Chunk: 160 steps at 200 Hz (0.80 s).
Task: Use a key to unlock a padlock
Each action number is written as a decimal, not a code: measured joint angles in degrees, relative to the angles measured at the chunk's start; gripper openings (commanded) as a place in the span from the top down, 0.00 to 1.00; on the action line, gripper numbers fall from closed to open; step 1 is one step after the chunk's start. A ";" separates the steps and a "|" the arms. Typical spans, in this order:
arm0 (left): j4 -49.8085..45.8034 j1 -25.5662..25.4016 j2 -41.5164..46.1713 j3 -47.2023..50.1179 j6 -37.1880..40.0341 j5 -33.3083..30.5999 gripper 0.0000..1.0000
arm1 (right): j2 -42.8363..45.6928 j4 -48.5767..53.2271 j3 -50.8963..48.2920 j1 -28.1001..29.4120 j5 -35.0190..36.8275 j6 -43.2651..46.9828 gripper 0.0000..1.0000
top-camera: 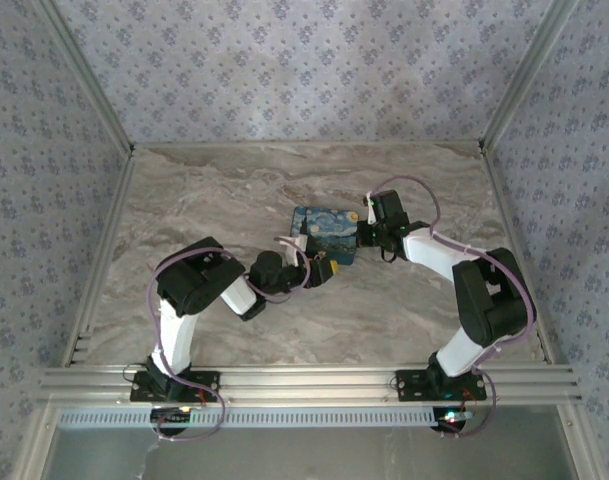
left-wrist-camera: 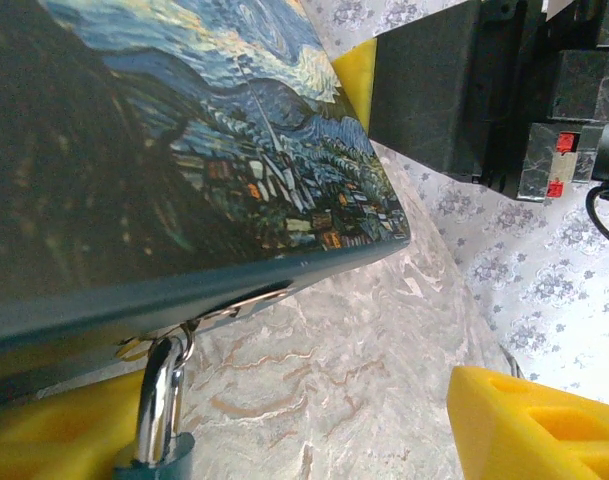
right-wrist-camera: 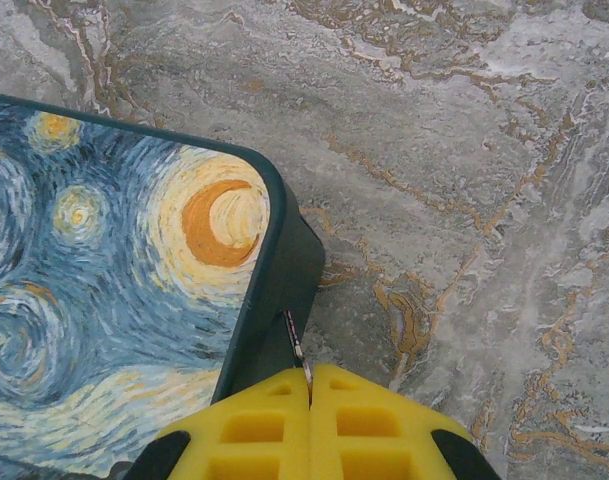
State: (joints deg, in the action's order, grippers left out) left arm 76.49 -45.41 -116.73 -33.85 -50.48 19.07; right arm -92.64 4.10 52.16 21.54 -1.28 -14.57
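Top external: painted box (top-camera: 326, 234) mid-table (top-camera: 234, 190); left gripper (top-camera: 319, 270) at its near edge, right gripper (top-camera: 367, 238) at its right edge.
Left wrist: padlock (left-wrist-camera: 156, 420) hangs from the box's hasp (left-wrist-camera: 239, 303); fingers (left-wrist-camera: 539, 425) spread wide, holding nothing.
Right wrist: fingers (right-wrist-camera: 374, 420) pressed together, pinching thin key (right-wrist-camera: 296, 340) beside the box corner.

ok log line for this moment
left gripper: open, teal-bodied silver-shackle padlock between fingers | padlock: hung on hasp of starry-night printed teal box | right gripper: shut on thin metal key by box corner
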 measured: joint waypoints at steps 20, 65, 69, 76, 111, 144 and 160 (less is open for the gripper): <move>-2.45 0.48 1.20 0.11 0.26 0.98 0.29 | -0.20 0.00 0.00 0.00 0.00 0.00 1.00; -8.52 1.95 3.89 0.35 2.32 3.32 0.33 | -0.24 0.00 0.00 0.00 0.00 0.00 1.00; -8.92 2.01 4.09 0.35 2.47 3.52 0.33 | -0.24 0.00 0.00 0.00 0.00 0.00 1.00; -9.66 2.27 4.35 0.24 2.78 3.89 0.33 | -0.24 0.00 0.00 0.04 0.00 0.00 1.00; -13.38 2.62 4.72 -1.57 3.98 5.68 0.33 | -0.26 -0.02 0.00 0.37 0.00 0.00 1.00; -13.53 2.67 3.65 -3.10 3.87 6.84 0.32 | -0.37 -0.26 0.00 0.50 0.02 0.00 1.00; -12.76 2.64 2.89 -3.74 3.69 7.17 0.32 | -0.52 -0.70 0.00 0.50 0.04 0.00 1.00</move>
State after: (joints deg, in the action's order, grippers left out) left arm 63.72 -42.76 -113.84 -37.58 -46.78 26.24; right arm -93.17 3.40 52.16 22.04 -1.23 -14.57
